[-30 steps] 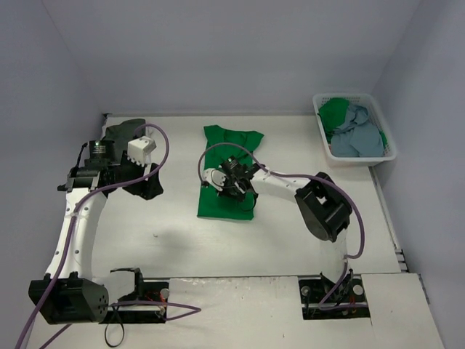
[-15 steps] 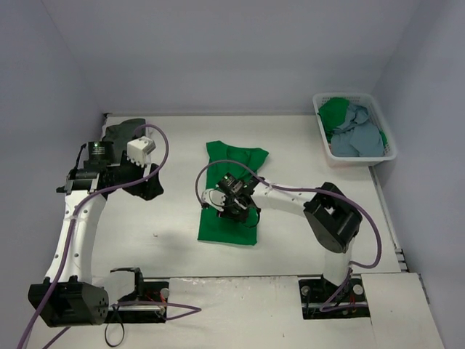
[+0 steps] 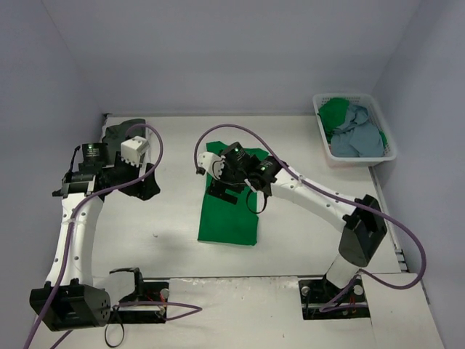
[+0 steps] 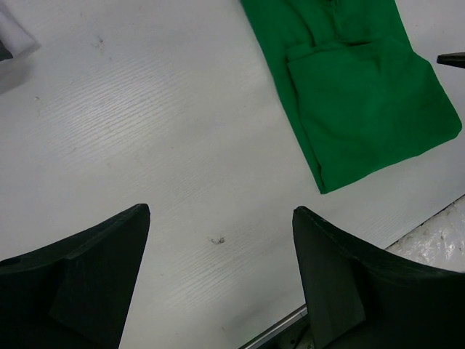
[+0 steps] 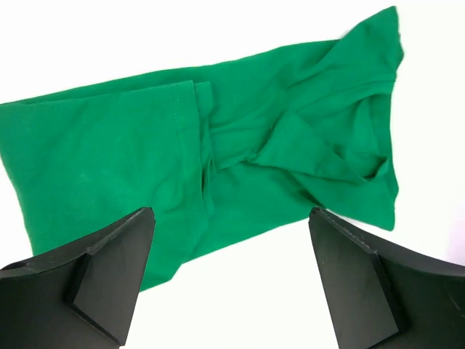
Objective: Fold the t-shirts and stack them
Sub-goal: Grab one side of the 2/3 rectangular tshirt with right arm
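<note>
Right gripper (image 3: 219, 177), from the top camera: spread wide over the far half of the green t-shirt (image 3: 229, 218), pinching nothing. Green t-shirt flat in the middle of the surface (image 3: 290, 131), folded into a long strip. Left gripper (image 3: 145, 182) off to the left, well apart from that strip, dark against the dark grey t-shirt (image 3: 118, 132) at the far left. Hard to tell there where gripper ends and cloth begins. White basket (image 3: 349, 95) at the far right corner, with more green cloth (image 3: 334, 113) and blue-grey cloth (image 3: 360, 138) bunched inside. Seen only from up here: basket, dark grey t-shirt, both arms.

Left wrist camera: left gripper (image 4: 218, 283) spread wide, nothing between the two black fingers (image 4: 80, 283), only bare surface below. Near end of the green t-shirt (image 4: 363, 94) up at the right, with a folded flap on top. Small white patch (image 4: 13, 40) in the top left corner, too little to name, and not found in the other views.

Right wrist camera: right gripper (image 5: 229, 280) spread wide, both fingers (image 5: 94, 280) clear of the cloth. Green t-shirt (image 5: 182, 153) lying across the whole picture, smooth on the left, bunched and creased on the right. Creases plain here, too small to make out from the top.
</note>
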Tool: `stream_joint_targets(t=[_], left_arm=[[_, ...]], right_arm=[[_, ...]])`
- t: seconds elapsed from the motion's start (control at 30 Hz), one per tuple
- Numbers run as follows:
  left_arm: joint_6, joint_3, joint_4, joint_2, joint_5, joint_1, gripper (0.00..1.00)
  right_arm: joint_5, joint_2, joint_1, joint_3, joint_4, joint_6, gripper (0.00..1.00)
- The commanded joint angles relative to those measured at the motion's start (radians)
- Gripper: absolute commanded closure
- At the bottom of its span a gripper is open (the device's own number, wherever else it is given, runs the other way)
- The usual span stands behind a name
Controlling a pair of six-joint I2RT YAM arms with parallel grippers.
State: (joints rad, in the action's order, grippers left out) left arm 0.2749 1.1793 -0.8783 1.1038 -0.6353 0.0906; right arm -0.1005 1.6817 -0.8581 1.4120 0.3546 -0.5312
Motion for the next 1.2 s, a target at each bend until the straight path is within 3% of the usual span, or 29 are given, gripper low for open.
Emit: stream_joint_targets(t=[0.0, 0.17, 0.57, 0.8, 1.17], left_arm=[[-0.013, 0.014, 0.039, -0.022, -0.014, 0.015, 0.26], [-0.013, -0.001, 0.045, -0.032, -0.018, 0.021, 0.26], [-0.022, -0.006, 0.044, -0.035, -0.035, 0.052, 0.26], [-0.028, -0.015, 0.042, -0.048, -0.044, 0.07, 0.25], [-0.029, -0.01, 0.044, -0.032, -0.053, 0.083, 0.25]], right_arm=[[-0.022, -0.069, -0.015, -0.013, 0.027, 0.005, 0.16], [-0.015, -0.135, -0.094, -0.194, 0.03, -0.015, 0.16], [0.097, -0.188, -0.291, -0.372, 0.003, -0.036, 0.15], [0.165, -0.126, -0.317, -0.409, -0.08, -0.058, 0.15], [0.145, -0.022, -0.318, -0.429, -0.18, -0.079, 0.14]])
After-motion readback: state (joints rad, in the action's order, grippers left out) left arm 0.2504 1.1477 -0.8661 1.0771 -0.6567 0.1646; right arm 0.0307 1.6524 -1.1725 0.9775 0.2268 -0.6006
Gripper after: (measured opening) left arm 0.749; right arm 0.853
